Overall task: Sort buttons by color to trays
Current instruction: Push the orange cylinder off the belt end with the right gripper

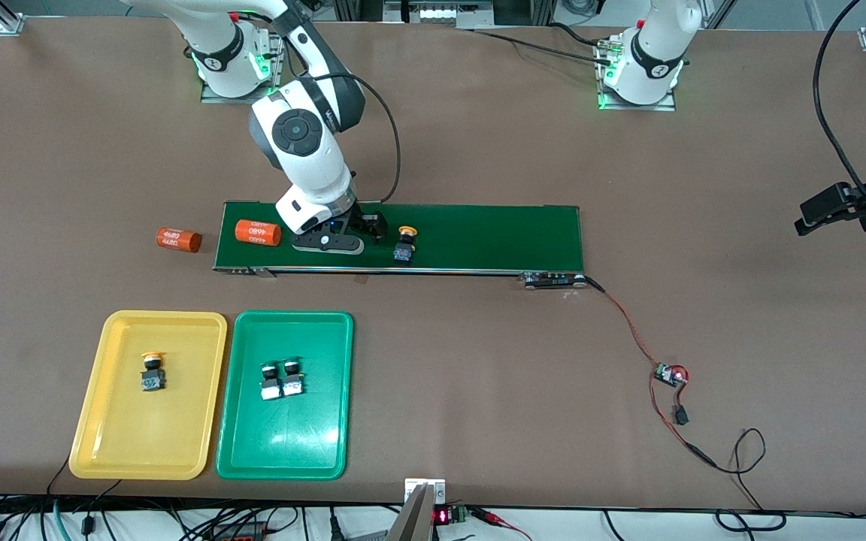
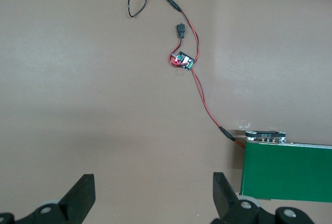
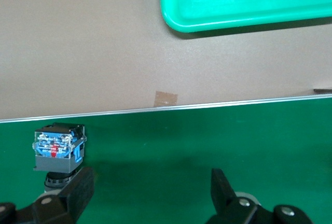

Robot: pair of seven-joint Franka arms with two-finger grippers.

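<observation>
high front cam, 2 wrist cams

Yellow tray, green tray, dark-green belt, orange cylinders.

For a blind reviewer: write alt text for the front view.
The right gripper, open, hangs low over the dark-green conveyor belt beside a yellow-capped button and an orange cylinder. Nearer the camera, the yellow tray holds one yellow-capped button and the green tray two buttons. The left gripper waits, open, over bare table.
</observation>
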